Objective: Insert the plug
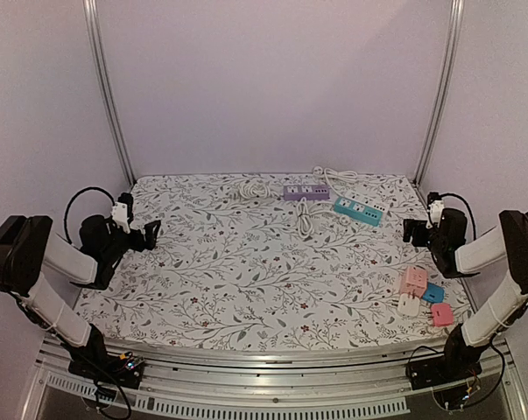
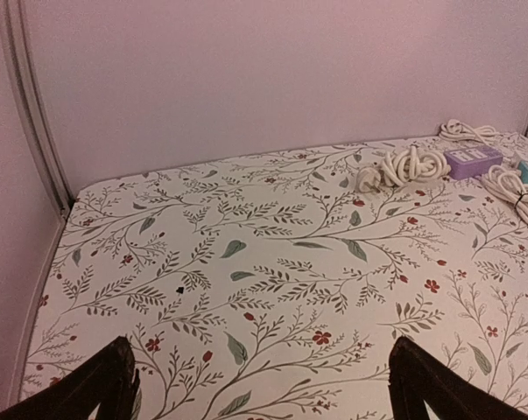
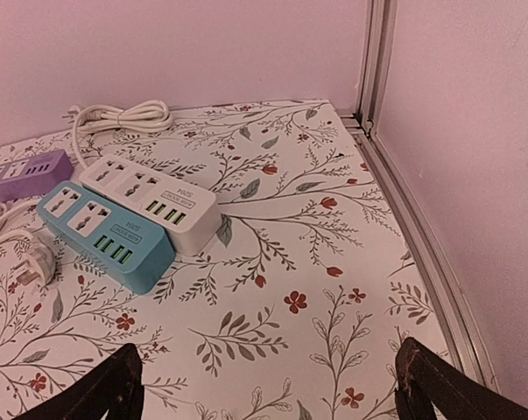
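Left fingers (image 2: pixel 88 389) and right fingers (image 3: pixel 97 389) are spread, empty; the white plug (image 3: pixel 31 261) beside the blue power strip (image 3: pixel 106 234) should be gripped squarely.

table (image 1: pixel 246 262), floral top | purple strip (image 1: pixel 306 192) | teal strip (image 1: pixel 358 211) | white strip (image 3: pixel 150 199) | white cords (image 1: pixel 255 187) | adapters (image 1: pixel 412 282) near-right corner

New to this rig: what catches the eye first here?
A purple power strip, a teal power strip and a white power strip lie among coiled white cords at the floral cloth's far side. Pink, blue and white plug adapters cluster at the near right edge. The left gripper and right gripper hang open at the sides.
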`<action>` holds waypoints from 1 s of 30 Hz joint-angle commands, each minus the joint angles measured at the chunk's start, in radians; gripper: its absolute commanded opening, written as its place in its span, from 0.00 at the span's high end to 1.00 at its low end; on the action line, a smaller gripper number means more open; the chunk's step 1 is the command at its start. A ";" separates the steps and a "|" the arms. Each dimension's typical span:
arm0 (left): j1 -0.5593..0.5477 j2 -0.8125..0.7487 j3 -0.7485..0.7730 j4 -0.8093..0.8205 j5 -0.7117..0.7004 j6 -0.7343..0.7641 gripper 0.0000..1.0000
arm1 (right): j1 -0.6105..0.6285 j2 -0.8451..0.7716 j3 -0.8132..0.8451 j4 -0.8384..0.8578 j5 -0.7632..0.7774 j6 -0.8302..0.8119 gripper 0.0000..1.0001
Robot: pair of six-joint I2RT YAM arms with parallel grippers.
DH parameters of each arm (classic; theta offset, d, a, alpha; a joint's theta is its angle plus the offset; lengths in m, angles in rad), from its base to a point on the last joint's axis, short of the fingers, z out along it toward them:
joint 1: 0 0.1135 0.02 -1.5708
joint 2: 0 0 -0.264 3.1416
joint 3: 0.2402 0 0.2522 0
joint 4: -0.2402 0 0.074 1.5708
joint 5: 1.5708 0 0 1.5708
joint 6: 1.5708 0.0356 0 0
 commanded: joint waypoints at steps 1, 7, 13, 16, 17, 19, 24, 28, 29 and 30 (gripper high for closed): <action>0.002 0.006 0.010 -0.009 0.000 -0.002 0.00 | 0.000 -0.118 0.212 -0.383 -0.028 -0.013 0.01; 0.001 0.004 0.006 0.000 -0.009 -0.003 0.01 | 0.001 -0.115 0.628 -0.999 -0.193 0.085 0.01; 0.015 -0.167 0.320 -0.651 -0.058 0.046 0.01 | 0.046 -0.006 0.821 -1.211 -0.170 0.168 0.08; 0.014 -0.154 0.608 -1.132 0.020 0.211 0.01 | 0.124 0.088 0.948 -1.376 -0.058 0.101 0.07; 0.014 -0.142 0.653 -1.246 0.053 0.240 0.01 | 0.145 0.120 0.999 -1.436 -0.030 0.084 0.07; 0.011 -0.123 0.798 -1.475 0.146 0.301 0.01 | 0.179 0.208 1.105 -1.556 0.005 0.037 0.06; -0.075 -0.120 0.871 -1.739 0.155 0.416 0.00 | 0.226 0.482 1.387 -1.820 -0.011 -0.094 0.01; -0.145 -0.109 0.868 -1.789 0.079 0.428 0.01 | 0.226 0.664 1.565 -1.891 -0.022 -0.153 0.01; -0.156 -0.103 0.870 -1.796 0.078 0.431 0.01 | 0.227 0.695 1.610 -1.901 -0.025 -0.167 0.01; -0.167 -0.094 0.874 -1.802 0.077 0.433 0.00 | 0.227 0.745 1.650 -1.910 -0.019 -0.175 0.01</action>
